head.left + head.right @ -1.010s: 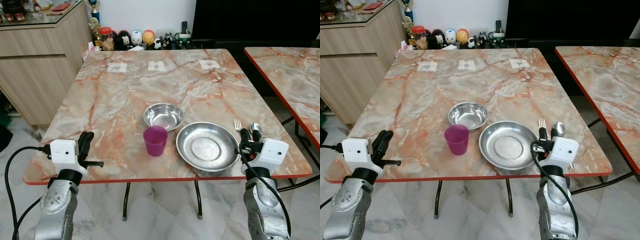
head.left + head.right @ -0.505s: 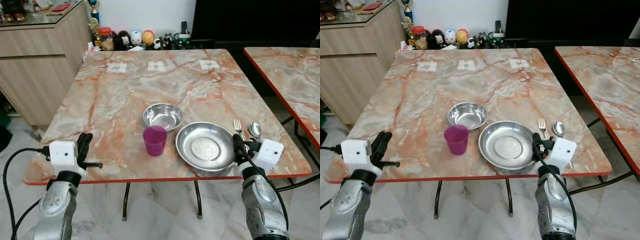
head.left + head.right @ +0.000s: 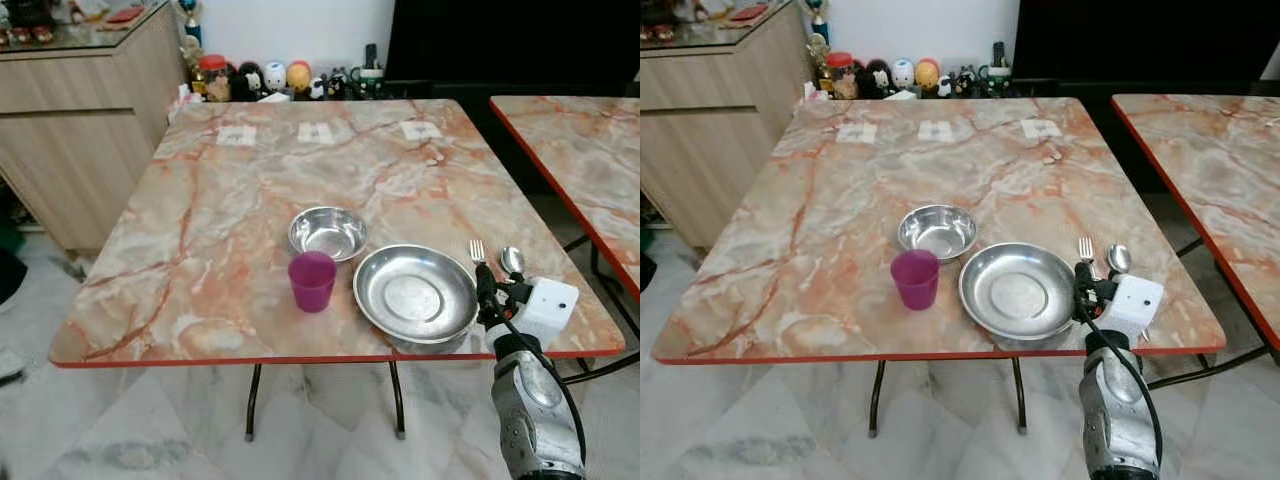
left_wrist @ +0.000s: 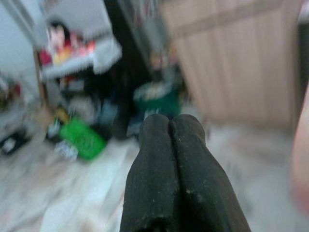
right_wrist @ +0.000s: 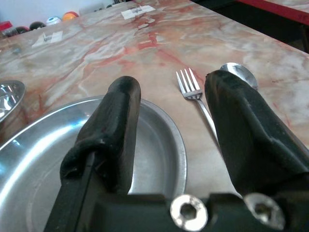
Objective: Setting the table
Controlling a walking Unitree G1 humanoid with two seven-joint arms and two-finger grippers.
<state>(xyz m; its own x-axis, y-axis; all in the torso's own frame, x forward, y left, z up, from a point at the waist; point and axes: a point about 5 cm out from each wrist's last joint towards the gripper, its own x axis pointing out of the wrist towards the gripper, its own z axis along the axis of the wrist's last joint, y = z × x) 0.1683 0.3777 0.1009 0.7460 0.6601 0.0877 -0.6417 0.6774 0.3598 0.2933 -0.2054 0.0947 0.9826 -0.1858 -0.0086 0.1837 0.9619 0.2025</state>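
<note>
On the marble table (image 3: 220, 220), near its front edge, a purple cup (image 3: 312, 281) stands in front of a small steel bowl (image 3: 327, 232). To their right lies a wide steel plate (image 3: 415, 296). A fork (image 3: 478, 252) and a spoon (image 3: 512, 261) lie side by side right of the plate. My right gripper (image 3: 495, 290) hovers at the table's front right edge, just in front of the fork. In the right wrist view it (image 5: 176, 89) is open and holds nothing, with the plate's rim (image 5: 169, 140) under one finger. My left gripper (image 4: 170, 121) is shut and points roughly level.
A second marble table (image 3: 580, 140) stands to the right across a narrow gap. A wooden cabinet (image 3: 70, 130) is at the left. Figurines and jars (image 3: 270, 78) line the far wall. Three paper labels (image 3: 315, 132) lie on the far part of the table.
My left arm has moved away from the table's front left edge and out of the head views. My right gripper has stayed by the fork and spoon.
</note>
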